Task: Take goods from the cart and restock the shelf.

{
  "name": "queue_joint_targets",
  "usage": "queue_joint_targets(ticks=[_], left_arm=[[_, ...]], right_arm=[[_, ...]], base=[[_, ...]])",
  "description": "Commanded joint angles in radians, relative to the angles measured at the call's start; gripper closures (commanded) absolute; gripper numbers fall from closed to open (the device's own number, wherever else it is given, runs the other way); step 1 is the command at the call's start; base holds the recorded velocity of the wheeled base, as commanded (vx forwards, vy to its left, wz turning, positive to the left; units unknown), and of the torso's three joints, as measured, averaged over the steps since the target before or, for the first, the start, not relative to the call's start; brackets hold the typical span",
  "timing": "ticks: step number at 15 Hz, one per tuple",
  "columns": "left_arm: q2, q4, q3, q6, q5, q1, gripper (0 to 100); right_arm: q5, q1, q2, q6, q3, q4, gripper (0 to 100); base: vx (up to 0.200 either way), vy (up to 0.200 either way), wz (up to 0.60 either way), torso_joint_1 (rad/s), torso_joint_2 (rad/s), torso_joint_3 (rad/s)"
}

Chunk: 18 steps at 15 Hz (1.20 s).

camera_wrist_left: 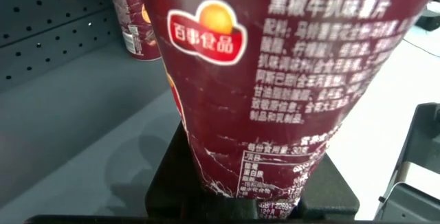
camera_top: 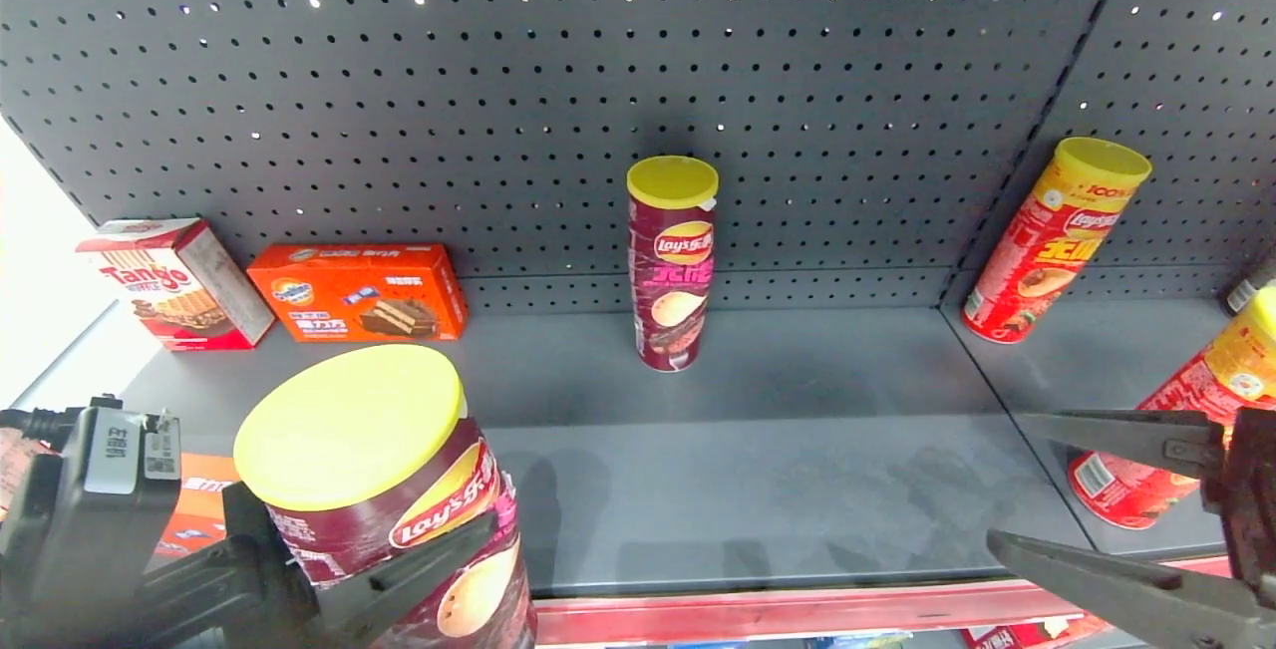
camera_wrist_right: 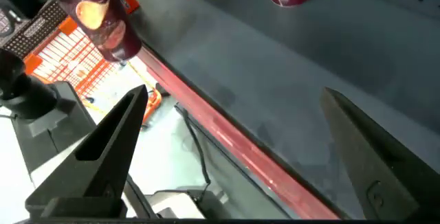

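My left gripper [camera_top: 349, 569] is shut on a maroon chip can [camera_top: 379, 489] with a yellow lid, held upright at the shelf's front left edge. The left wrist view looks straight at the can's printed side [camera_wrist_left: 275, 80]. From the right wrist view, the held can [camera_wrist_right: 103, 18] hangs in front of the shelf's red front lip [camera_wrist_right: 227, 128]. A matching maroon can [camera_top: 673, 265] stands upright at the back centre of the grey shelf [camera_top: 758, 470]. My right gripper [camera_top: 1007, 482] is open with nothing in it, over the shelf's front right part; its fingers [camera_wrist_right: 103, 155] are spread wide.
Two snack boxes, one red and white [camera_top: 174, 282] and one orange [camera_top: 359, 292], stand at the back left. A red can [camera_top: 1057, 240] stands on the adjoining shelf to the right, a second red can [camera_top: 1186, 430] just behind my right gripper. The orange cart basket [camera_wrist_right: 62, 52] sits below.
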Motion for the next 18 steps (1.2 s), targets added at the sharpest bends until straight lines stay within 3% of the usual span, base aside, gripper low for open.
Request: queue_joint_targets(ticks=[1, 4, 6, 10, 14, 15, 18], left_arm=[[0.001, 0.001, 0.003, 0.000, 0.001, 0.003, 100], [0.001, 0.001, 0.004, 0.000, 0.001, 0.006, 100], [0.001, 0.002, 0.006, 0.000, 0.001, 0.012, 100], [0.003, 0.002, 0.007, 0.000, -0.001, 0.012, 100], [0.003, 0.002, 0.006, 0.000, -0.003, 0.012, 100], [0.003, 0.001, 0.006, 0.000, -0.003, 0.012, 100], [0.001, 0.001, 0.006, 0.000, -0.003, 0.012, 100]], right_arm=[[-0.001, -0.001, 0.136, 0.002, -0.038, -0.029, 0], [-0.001, -0.036, 0.271, -0.007, -0.064, -0.127, 0], [0.049, -0.099, 0.412, -0.012, -0.085, -0.355, 0], [0.163, -0.194, 0.563, -0.083, -0.219, -0.409, 0], [0.395, -0.258, 0.687, -0.176, -0.278, -0.529, 0], [0.497, -0.280, 0.735, -0.182, -0.283, -0.604, 0], [0.594, -0.289, 0.830, -0.181, -0.346, -0.664, 0]], base=[[0.000, 0.000, 0.00, 0.000, 0.00, 0.000], [0.000, 0.000, 0.00, 0.000, 0.00, 0.000], [0.000, 0.000, 0.00, 0.000, 0.00, 0.000], [0.000, 0.000, 0.00, 0.000, 0.00, 0.000], [0.000, 0.000, 0.00, 0.000, 0.00, 0.000], [0.000, 0.000, 0.00, 0.000, 0.00, 0.000], [0.000, 0.000, 0.00, 0.000, 0.00, 0.000]])
